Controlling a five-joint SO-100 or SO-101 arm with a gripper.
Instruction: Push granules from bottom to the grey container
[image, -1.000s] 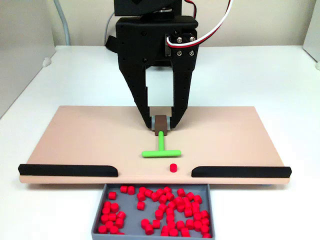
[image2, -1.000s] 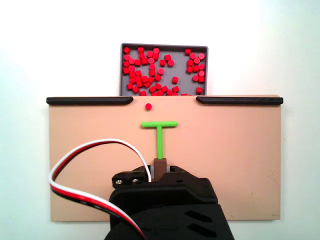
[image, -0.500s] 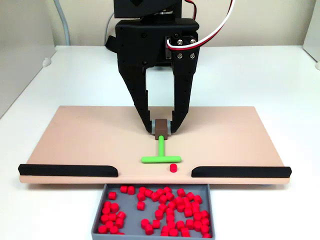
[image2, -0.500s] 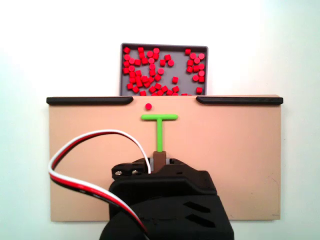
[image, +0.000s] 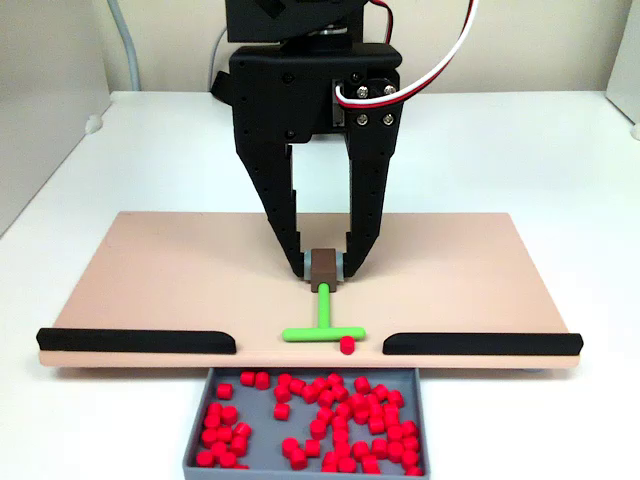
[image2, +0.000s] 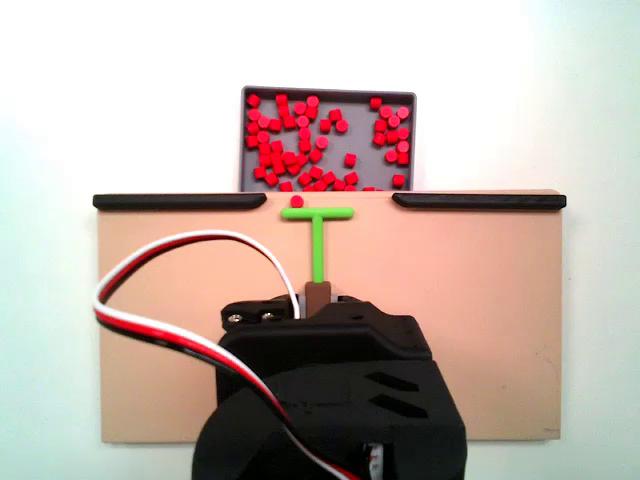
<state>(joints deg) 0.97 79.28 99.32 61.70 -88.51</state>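
- A tan board (image: 160, 275) lies on the white table (image: 520, 150); two black strips (image: 137, 341) line its edge, with a gap between them
- The grey container (image: 196, 432) sits just past that gap, holding most of the granules (image: 330, 415); one lone granule (image: 346, 345) rests in the gap, touching the crossbar of the green T-shaped pusher (image: 325, 320)
- The tool (image: 322, 268) is clenched on the pusher's brown handle block (image: 323, 269)

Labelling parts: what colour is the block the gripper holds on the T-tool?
Brown block, clearest in this fixed view.
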